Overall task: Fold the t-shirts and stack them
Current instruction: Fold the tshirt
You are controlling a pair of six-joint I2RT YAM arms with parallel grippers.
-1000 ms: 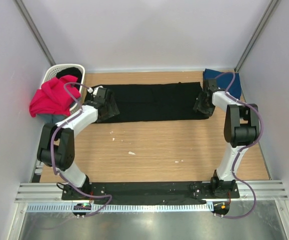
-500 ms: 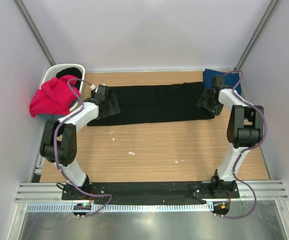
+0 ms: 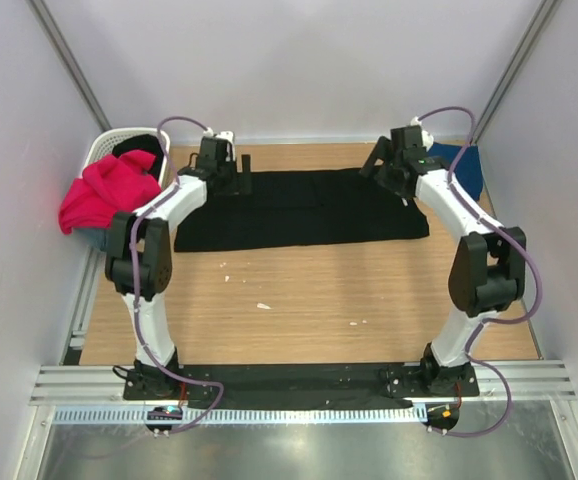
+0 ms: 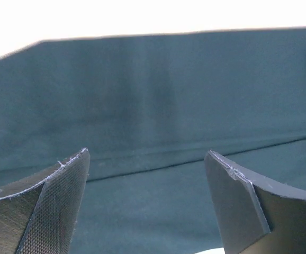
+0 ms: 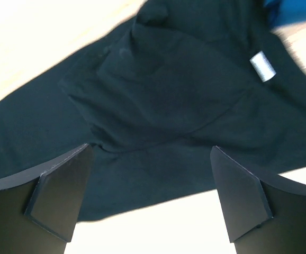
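Black left fingers and right fingers stand spread, gripping nothing. Beneath both pairs the black shirt lies flat on the desk. Just beyond the right fingers sits a navy shirt; well left of the left fingers, a red shirt drapes the basket.

- The black shirt has its far corners hidden under the two arms in the top view. In the left wrist view it runs off both sides and the bottom.
- A white tag on it is blurred, and any print is unreadable.
- The navy shirt sits partly behind the right arm. The right wrist view shows only a blurred blue corner, cut by the top edge.
- The magenta shirt covers the near side of the basket. Only a scrap of the dark cloth inside shows.
- The pale flecks on the table are too small to identify.
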